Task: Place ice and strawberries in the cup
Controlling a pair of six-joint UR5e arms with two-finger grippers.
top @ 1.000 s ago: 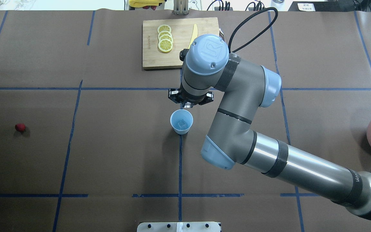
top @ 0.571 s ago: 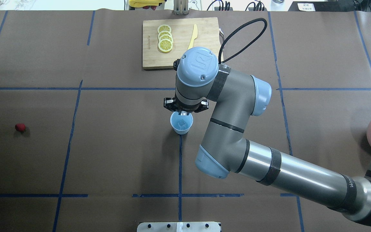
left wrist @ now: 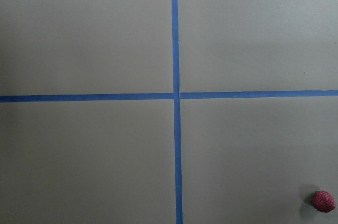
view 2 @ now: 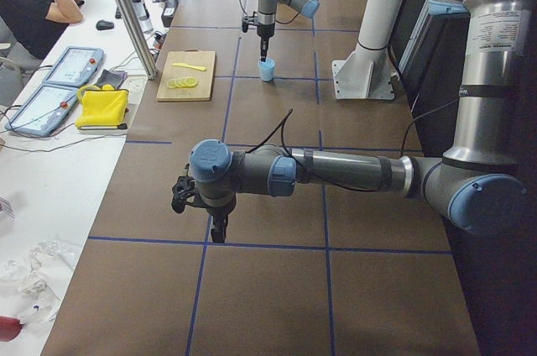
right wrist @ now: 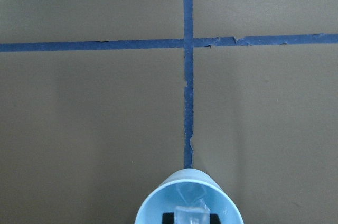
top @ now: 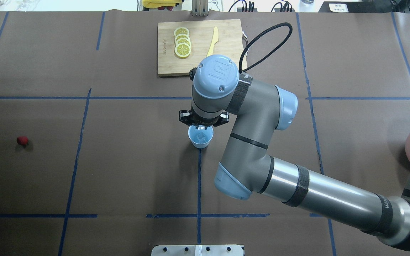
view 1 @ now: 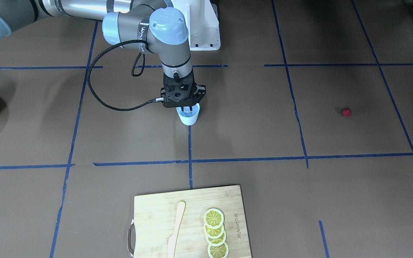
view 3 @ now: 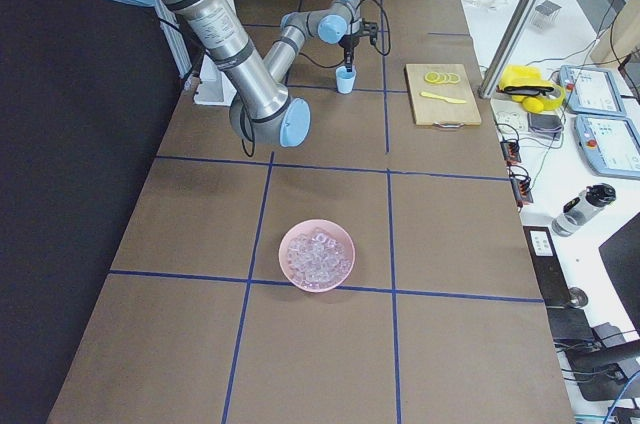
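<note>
On the left of the counter (top: 126,170) the strawberry (top: 22,140) lies alone, well apart from the cup. The left claw (view 2: 218,230) hangs above the counter near it, I think because that arm is the one to fetch it. I cannot tell if that claw is open or closed.

In the middle stands the cup (top: 202,145). The right claw (top: 201,127) points straight down at its mouth. It seems to pinch an ice cube (right wrist: 191,216), held there so it will drop inside and not on the counter. A second cube (top: 200,136) lies in the cup.

On the right, the pink bowl (view 3: 282,256) holds more ice, on the right arm's side. At the far side, lemon slices (top: 182,46) and a yellow knife (top: 214,39) sit on the board (top: 166,64).
</note>
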